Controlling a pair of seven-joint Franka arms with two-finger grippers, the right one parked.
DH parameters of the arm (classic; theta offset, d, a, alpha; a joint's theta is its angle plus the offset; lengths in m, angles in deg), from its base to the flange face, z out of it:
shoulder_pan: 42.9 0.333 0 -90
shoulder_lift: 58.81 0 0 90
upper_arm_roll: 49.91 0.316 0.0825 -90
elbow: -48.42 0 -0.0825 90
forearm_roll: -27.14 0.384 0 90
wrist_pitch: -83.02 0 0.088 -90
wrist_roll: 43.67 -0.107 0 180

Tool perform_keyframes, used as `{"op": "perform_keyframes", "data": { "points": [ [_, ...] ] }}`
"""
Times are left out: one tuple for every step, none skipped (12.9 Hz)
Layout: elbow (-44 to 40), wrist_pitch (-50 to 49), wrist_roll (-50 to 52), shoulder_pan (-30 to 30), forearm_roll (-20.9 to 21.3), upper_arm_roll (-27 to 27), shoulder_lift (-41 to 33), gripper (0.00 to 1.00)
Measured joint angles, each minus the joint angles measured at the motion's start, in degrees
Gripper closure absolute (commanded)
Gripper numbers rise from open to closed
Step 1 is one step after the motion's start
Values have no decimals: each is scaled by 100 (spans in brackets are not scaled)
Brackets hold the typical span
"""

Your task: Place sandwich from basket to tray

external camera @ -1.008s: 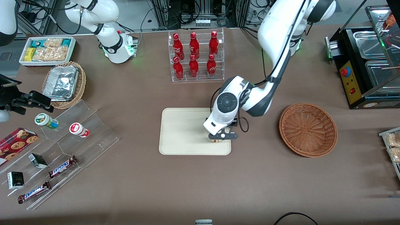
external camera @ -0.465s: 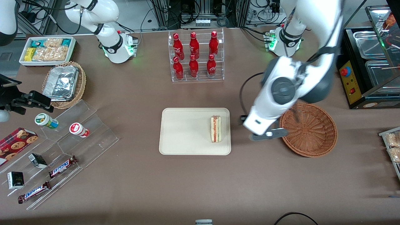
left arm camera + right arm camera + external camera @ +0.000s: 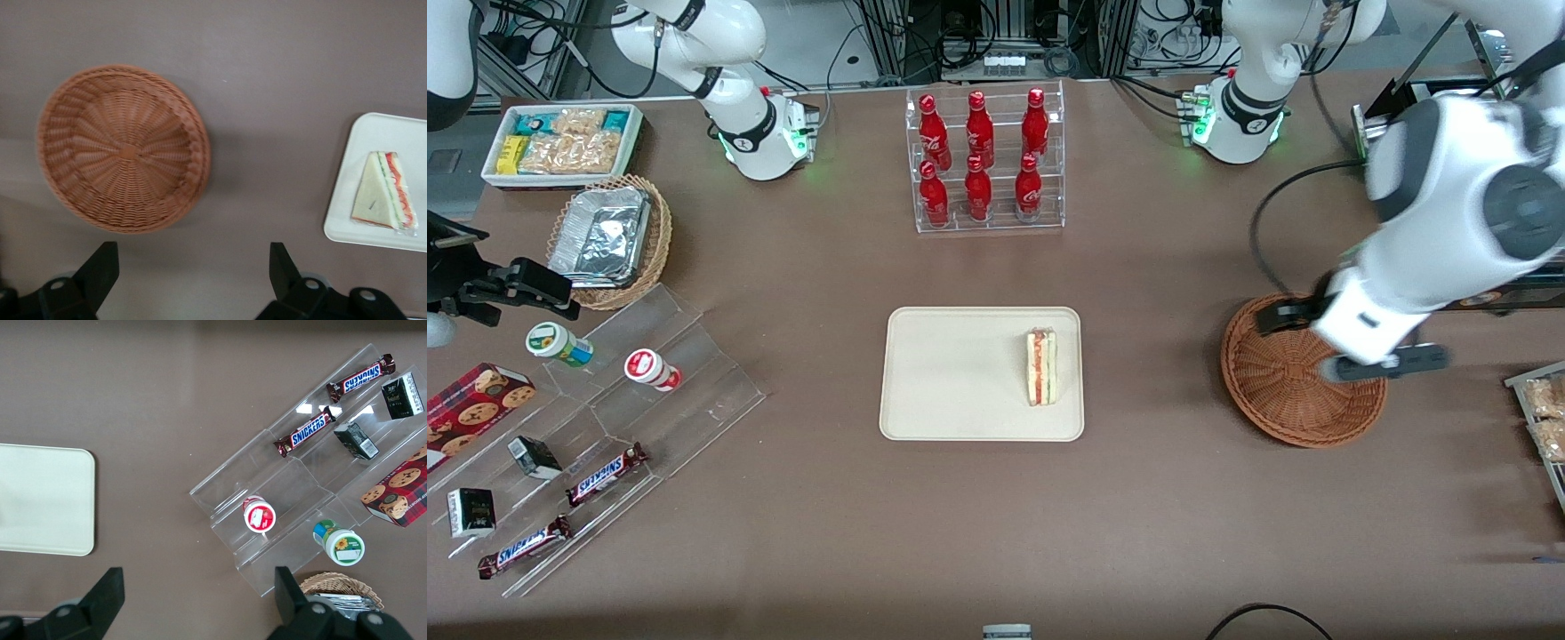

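The sandwich (image 3: 1041, 366) (image 3: 383, 193) lies flat on the cream tray (image 3: 960, 373) (image 3: 387, 130), at the tray's end nearest the basket. Its red and green filling shows along one edge. The reddish-brown wicker basket (image 3: 1272, 400) (image 3: 123, 147) is empty and stands toward the working arm's end of the table. My left gripper (image 3: 1383, 364) (image 3: 192, 273) hangs high above the basket's rim, away from the tray. It is open, with only bare table between its black fingers (image 3: 100, 267). One end of the tray (image 3: 40, 497) also shows in the right wrist view.
A clear rack of red bottles (image 3: 984, 160) stands farther from the front camera than the tray. Toward the parked arm's end are a stepped acrylic shelf with snacks (image 3: 605, 418), a light wicker basket holding a foil tray (image 3: 609, 238) and a white snack bin (image 3: 560, 142). A black appliance (image 3: 1449, 204) stands beside the basket.
One second ago the gripper was down on the sandwich at the tray. It has let go, risen and swung toward the working arm's end, over the basket. The sandwich stays on the tray.
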Motion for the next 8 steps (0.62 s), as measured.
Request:
{"op": "perform_keyframes", "data": {
  "points": [
    [15,-48,-82,108,0,1,-114,0],
    [24,-101,-101,154,1,5,-226,0],
    [27,-199,-101,192,1,27,-346,0],
    [28,-343,-102,241,1,54,-487,0],
    [29,-469,-167,310,1,63,-653,0],
    [31,-569,-383,385,1,69,-839,0],
    [30,-681,-633,435,1,72,-1018,0],
    [33,-811,-787,456,9,74,-1169,0]
  ]
}}
